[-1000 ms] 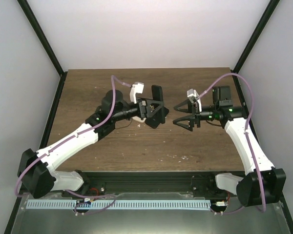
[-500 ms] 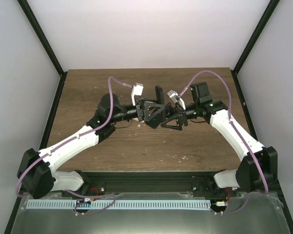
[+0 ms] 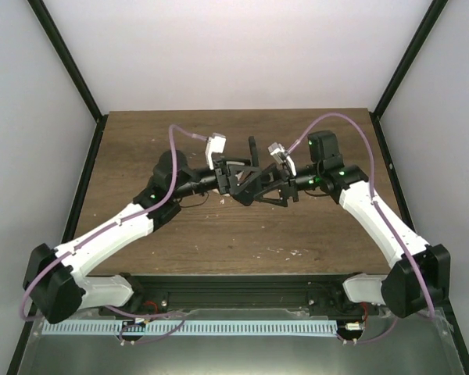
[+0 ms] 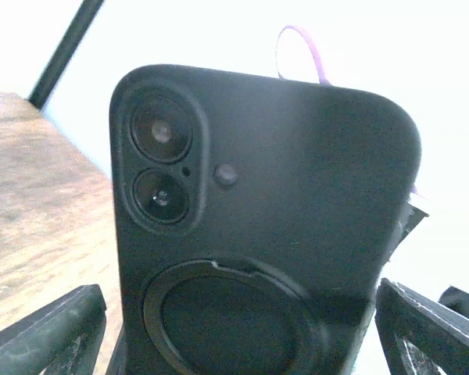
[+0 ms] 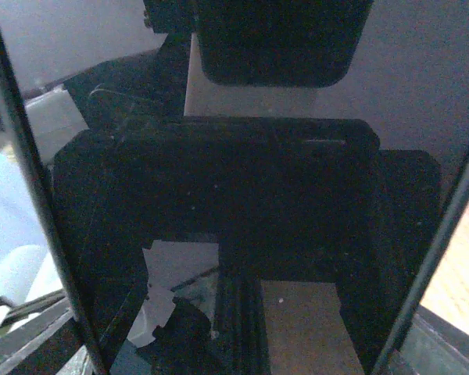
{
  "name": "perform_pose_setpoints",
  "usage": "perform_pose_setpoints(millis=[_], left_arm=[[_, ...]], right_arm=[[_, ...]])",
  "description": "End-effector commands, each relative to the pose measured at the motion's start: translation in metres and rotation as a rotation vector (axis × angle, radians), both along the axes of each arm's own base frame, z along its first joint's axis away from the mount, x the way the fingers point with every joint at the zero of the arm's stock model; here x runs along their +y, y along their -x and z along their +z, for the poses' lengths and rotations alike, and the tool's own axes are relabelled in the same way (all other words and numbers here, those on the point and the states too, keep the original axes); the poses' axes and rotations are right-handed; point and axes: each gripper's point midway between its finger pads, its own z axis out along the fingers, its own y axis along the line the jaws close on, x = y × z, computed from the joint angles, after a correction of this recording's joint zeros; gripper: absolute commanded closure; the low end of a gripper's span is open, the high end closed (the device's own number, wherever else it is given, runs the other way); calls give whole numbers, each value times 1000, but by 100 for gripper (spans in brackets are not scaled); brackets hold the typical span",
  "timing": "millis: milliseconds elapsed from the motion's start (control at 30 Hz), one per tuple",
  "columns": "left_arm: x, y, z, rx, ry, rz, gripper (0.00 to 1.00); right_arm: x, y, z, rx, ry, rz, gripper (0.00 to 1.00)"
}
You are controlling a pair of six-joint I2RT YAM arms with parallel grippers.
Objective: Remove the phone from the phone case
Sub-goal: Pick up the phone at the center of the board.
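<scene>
The phone case [image 4: 281,203], with the phone [image 5: 219,234] inside it, stands upright in the air, the table [image 3: 219,242] beneath it. The left gripper [image 3: 241,181] straddles the case's lower back and the right gripper [image 3: 267,187] faces the screen side. Whether either claw is clenched on the case or released cannot be told. The step looks like securing a two-sided hold. Next, one claw should pin the case rim while the other pushes the phone out

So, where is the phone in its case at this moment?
In the top view the phone stands upright over the middle of the table, between the left gripper and the right gripper.
</scene>
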Motion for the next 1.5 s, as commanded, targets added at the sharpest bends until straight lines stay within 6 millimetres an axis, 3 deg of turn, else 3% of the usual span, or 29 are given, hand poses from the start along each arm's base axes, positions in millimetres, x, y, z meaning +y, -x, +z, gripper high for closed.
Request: perform_pose_setpoints(millis=[0, 133, 267, 433, 667, 800, 933, 1067, 1233, 1333, 1433, 1467], left_arm=[[26, -10, 5, -62, -82, 168, 2], [36, -24, 2, -42, -149, 275, 0], [29, -43, -5, 34, -185, 315, 5], [9, -54, -10, 82, -179, 288, 22], [-8, -64, -22, 133, -183, 261, 46], [-15, -66, -27, 140, -183, 246, 71], [-19, -72, -32, 160, -183, 248, 73], [-29, -77, -33, 183, -187, 224, 61], [-33, -80, -35, 187, -176, 221, 88], [-27, -77, -33, 178, -171, 231, 93], [-13, -70, -27, 133, -181, 241, 97], [-7, -66, -31, 115, -200, 234, 98]], right_arm=[[-5, -27, -7, -157, 107, -210, 38], [-12, -44, -18, -232, 192, -321, 38], [-17, -53, -24, -295, 264, -385, 38], [-26, -67, -33, -340, 354, -474, 39], [-29, -72, -36, -366, 388, -496, 39], [-34, -80, -41, -368, 422, -544, 39], [-37, -85, -43, -372, 435, -571, 38], [-39, -88, -44, -387, 441, -592, 38], [-39, -88, -49, -372, 450, -591, 37], [-38, -85, -49, -360, 446, -577, 31], [-32, -70, -41, -354, 405, -512, 14], [-29, -61, -36, -360, 378, -472, 4]])
